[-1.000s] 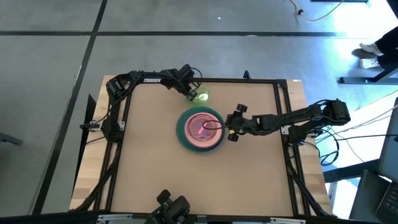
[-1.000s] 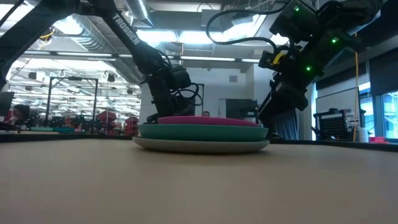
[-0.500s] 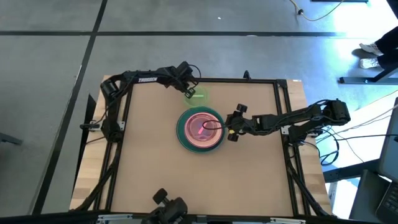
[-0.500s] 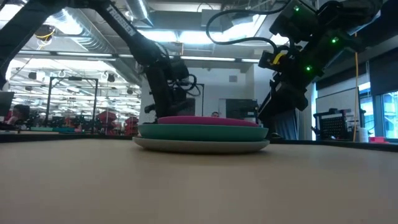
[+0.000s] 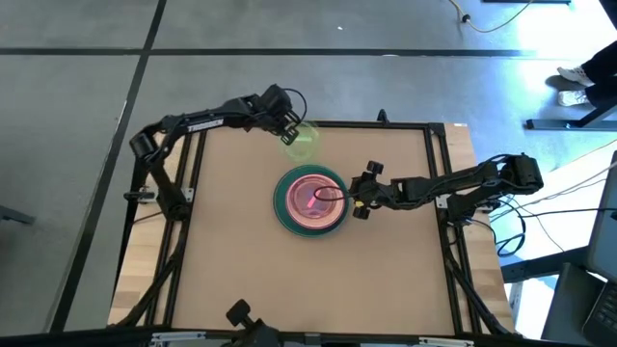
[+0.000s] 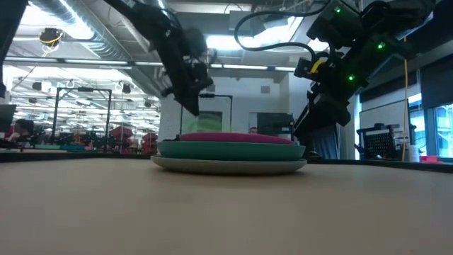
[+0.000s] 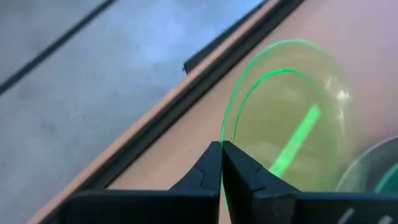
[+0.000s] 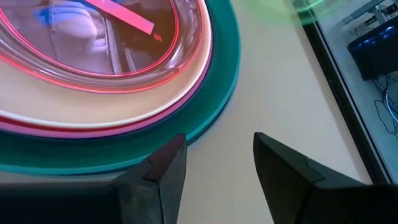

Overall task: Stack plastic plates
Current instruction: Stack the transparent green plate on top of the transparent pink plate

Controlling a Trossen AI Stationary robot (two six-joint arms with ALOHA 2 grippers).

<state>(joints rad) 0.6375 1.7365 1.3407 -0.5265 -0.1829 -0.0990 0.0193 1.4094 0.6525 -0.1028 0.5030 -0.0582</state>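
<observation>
A stack of round plastic plates (image 5: 310,200) sits near the middle of the light wooden table (image 5: 222,260). From the low view it shows, bottom to top, a large pale grey plate (image 6: 230,166), a large teal plate (image 6: 231,150) and a pink plate (image 6: 237,137). The right wrist view adds a cream plate (image 8: 74,117) on the pink one and, on top, a small translucent red plate (image 8: 106,59).

The left gripper (image 5: 288,128) is raised above the far edge of the table, just beyond the stack and a little to its left. Its fingers are pinched together on the rim of a small translucent green plate (image 5: 302,138), which hangs in the air, tilted on edge, clear of the table and of the stack. In the left wrist view the two dark fingertips (image 7: 211,163) meet on the thin green rim, with the plate's disc standing up beyond them over the tabletop beside the table's dark metal frame (image 7: 205,56).

The right gripper (image 5: 355,196) is low at the right edge of the stack, just beside the teal plate's rim. Its fingers (image 8: 158,165) stand apart with only bare tabletop between them, holding nothing.
</observation>
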